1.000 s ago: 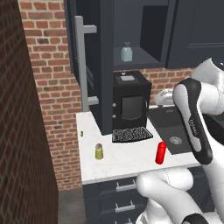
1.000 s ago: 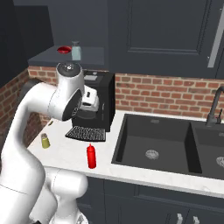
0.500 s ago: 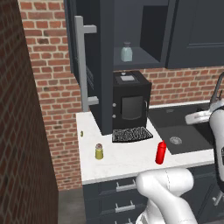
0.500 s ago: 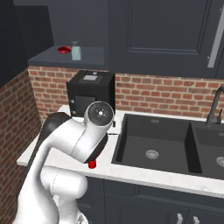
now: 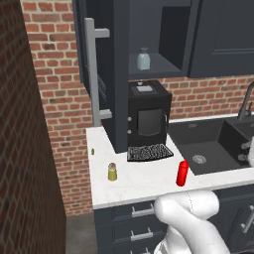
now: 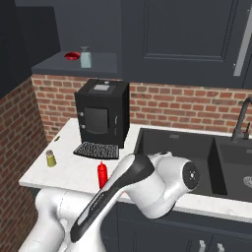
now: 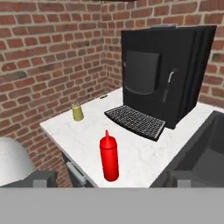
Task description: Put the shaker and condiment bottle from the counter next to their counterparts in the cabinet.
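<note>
The red condiment bottle (image 5: 182, 173) (image 6: 102, 173) stands upright near the front edge of the white counter (image 5: 144, 181). The yellow-olive shaker (image 5: 112, 171) (image 6: 50, 158) stands further left on it. In the hand view the bottle (image 7: 109, 156) is straight ahead and the shaker (image 7: 78, 112) lies beyond it to the left. My gripper (image 7: 111, 181) is open, its fingertips (image 7: 43, 178) wide apart with nothing between them, short of the bottle. The cabinet (image 5: 119, 54) stands open, and a pale blue-grey counterpart jar (image 5: 143, 59) (image 6: 86, 57) sits on its shelf.
A black coffee machine (image 5: 149, 116) (image 7: 162, 74) with a grille tray (image 5: 149, 152) stands behind the bottle. A dark sink (image 5: 208, 144) (image 6: 177, 157) lies to the right. The open door's long handle (image 5: 92, 69) juts out on the left. A red dish (image 6: 72, 55) sits on the shelf. Brick wall closes off the left.
My arm has swung down from in front of the coffee machine to low before the counter's front edge. The bottle and shaker have stayed put.
</note>
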